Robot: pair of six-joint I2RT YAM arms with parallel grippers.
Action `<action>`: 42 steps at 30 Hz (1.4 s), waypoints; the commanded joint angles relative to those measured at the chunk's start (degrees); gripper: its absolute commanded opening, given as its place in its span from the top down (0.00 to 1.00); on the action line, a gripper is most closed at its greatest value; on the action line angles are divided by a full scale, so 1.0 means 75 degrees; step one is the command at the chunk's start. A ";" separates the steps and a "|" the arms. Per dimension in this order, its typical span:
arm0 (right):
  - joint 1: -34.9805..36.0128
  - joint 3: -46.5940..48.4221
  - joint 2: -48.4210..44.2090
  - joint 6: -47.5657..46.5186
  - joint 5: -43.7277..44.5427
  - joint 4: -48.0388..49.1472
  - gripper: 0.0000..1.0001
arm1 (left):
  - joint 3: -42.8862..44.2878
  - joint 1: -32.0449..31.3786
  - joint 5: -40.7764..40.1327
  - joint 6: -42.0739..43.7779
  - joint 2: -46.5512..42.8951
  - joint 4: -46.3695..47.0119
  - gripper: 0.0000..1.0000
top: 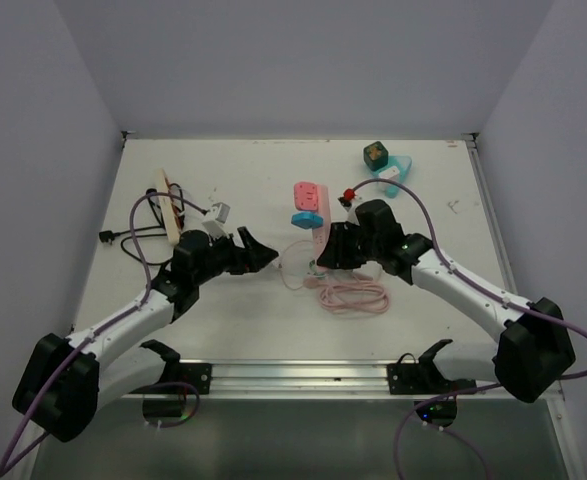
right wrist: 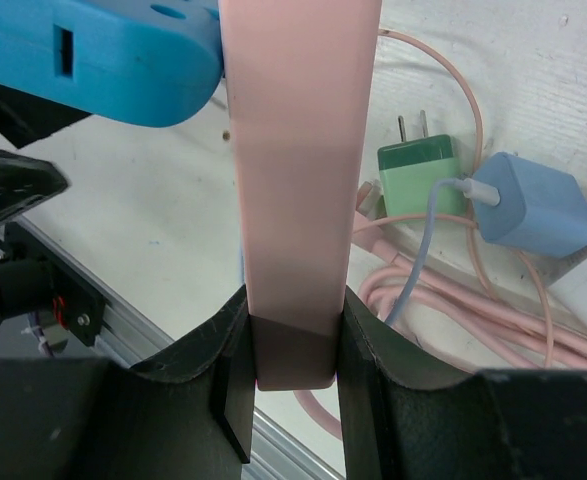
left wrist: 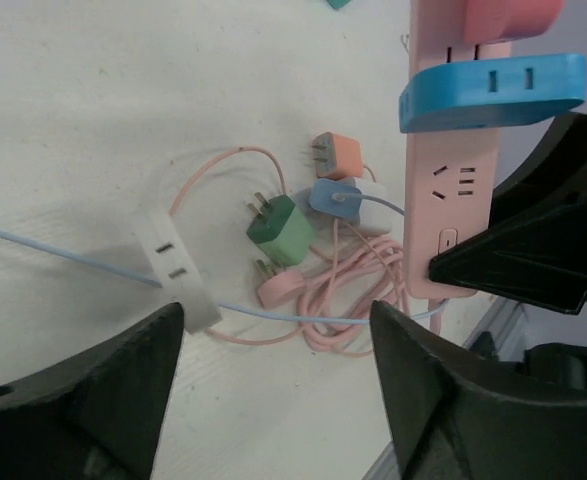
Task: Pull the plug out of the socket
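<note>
Worktop: white, walled on three sides, with the arm bases at the near edge.
Power strip: pink, near the middle of the worktop, held up in the air with its plugged end at the top. Its far end is well off the surface.
Right gripper: clamped across the near end of the power strip, one finger on the socket face, one on the back.
Blue plug: seated in the strip, jutting toward the left edge.
Pink plug: seated just beyond the blue plug, at the strip's far end.
White plug: is falling toward the worktop left of the strip, apart from it, slots facing up.
Left gripper: fingers spread wide and holding nothing; the white plug is just past one fingertip.
Light-blue cable: runs past the white plug toward the strip.
Loose chargers beside the strip: green adapter, orange adapter, blue charger.
Pink cable: coiled toward the near edge, by the strip's near end.
</note>
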 commanded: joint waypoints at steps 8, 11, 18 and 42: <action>0.0041 0.0932 0.0350 -0.0609 0.0071 -0.0398 1.00 | 0.0940 0.0029 -0.0640 0.1891 -0.0766 -0.1612 0.10; 0.0099 0.1225 0.0479 -0.0820 0.0025 -0.0644 1.00 | 0.1222 0.0017 -0.0383 0.2289 -0.0871 -0.1683 0.10; 0.0205 0.1764 0.0609 -0.1172 -0.0151 -0.1253 1.00 | 0.2218 -0.0158 -0.0019 0.3717 -0.0872 -0.2291 0.08; 0.0509 0.2562 0.0819 -0.1618 -0.1382 -0.1910 1.00 | 0.3836 -0.1189 0.0040 0.4810 0.0769 -0.2538 0.20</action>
